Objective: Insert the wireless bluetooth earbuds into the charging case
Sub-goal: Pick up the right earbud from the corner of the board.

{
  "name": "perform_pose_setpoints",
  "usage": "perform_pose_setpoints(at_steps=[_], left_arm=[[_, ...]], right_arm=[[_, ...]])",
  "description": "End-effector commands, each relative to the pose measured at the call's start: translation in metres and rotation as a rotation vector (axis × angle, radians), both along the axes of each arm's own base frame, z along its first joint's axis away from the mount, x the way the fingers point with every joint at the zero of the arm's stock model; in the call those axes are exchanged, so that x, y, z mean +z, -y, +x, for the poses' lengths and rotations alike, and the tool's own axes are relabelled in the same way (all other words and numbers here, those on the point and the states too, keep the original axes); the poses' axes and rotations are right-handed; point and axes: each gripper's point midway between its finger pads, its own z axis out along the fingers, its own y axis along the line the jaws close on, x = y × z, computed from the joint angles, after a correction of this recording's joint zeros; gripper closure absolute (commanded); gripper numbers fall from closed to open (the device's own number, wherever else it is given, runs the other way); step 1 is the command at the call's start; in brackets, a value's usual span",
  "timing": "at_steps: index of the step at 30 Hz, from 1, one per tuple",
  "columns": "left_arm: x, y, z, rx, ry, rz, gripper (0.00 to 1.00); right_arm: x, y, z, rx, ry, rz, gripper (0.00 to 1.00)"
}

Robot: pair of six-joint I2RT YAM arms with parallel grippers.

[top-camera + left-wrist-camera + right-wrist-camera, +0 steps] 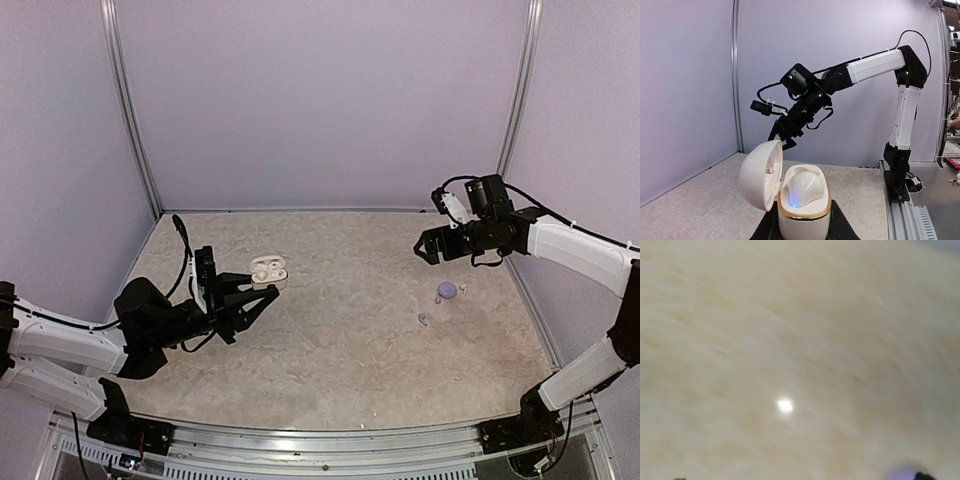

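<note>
The left fingers (252,298) are clenched on the white egg-shaped plastic charging case (802,200) with a gold rim, its lid (760,175) open. The right fingers (426,243) are spread and empty above the marbled beige tabletop (340,350). A tiny pale lilac plastic earbud (424,320) lies on the tabletop, closer to the robot than those fingers. It is near a round lilac piece (446,291) and well apart from the case.

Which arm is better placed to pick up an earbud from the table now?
The right. The right gripper is open and hangs above the table, close to the earbuds lying on that side. The left gripper is shut on the open charging case, farther from them.
</note>
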Motion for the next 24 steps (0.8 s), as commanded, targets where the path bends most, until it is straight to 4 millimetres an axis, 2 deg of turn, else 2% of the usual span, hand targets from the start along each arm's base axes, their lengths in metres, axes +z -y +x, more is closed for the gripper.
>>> perform_pose_setpoints(at_steps=[1, 5, 8, 10, 13, 17, 24], left_arm=[[0.006, -0.005, -0.002, -0.008, 0.02, -0.039, 0.96], [0.005, -0.006, -0.002, -0.005, 0.018, -0.037, 0.96], [0.004, -0.008, -0.002, -0.002, 0.016, -0.042, 0.96], [0.002, -0.008, -0.001, -0.003, 0.012, -0.043, 0.96], [0.002, -0.008, -0.001, -0.009, 0.007, -0.047, 0.96], [0.001, -0.008, 0.0, -0.007, 0.006, -0.044, 0.96], [0.001, -0.009, 0.001, -0.004, 0.004, -0.043, 0.96]], right_arm=[[-0.053, 0.058, 0.002, -0.205, -0.156, 0.029, 0.04], [-0.092, 0.106, 0.01, -0.372, -0.219, 0.002, 0.15], [-0.108, 0.133, 0.016, -0.458, -0.227, -0.122, 0.21], [-0.113, 0.144, 0.021, -0.495, -0.227, -0.182, 0.25], [-0.118, 0.145, 0.029, -0.491, -0.232, -0.205, 0.33], [-0.136, 0.146, 0.034, -0.467, -0.277, -0.249, 0.42], [-0.143, 0.157, 0.041, -0.475, -0.284, -0.263, 0.51]])
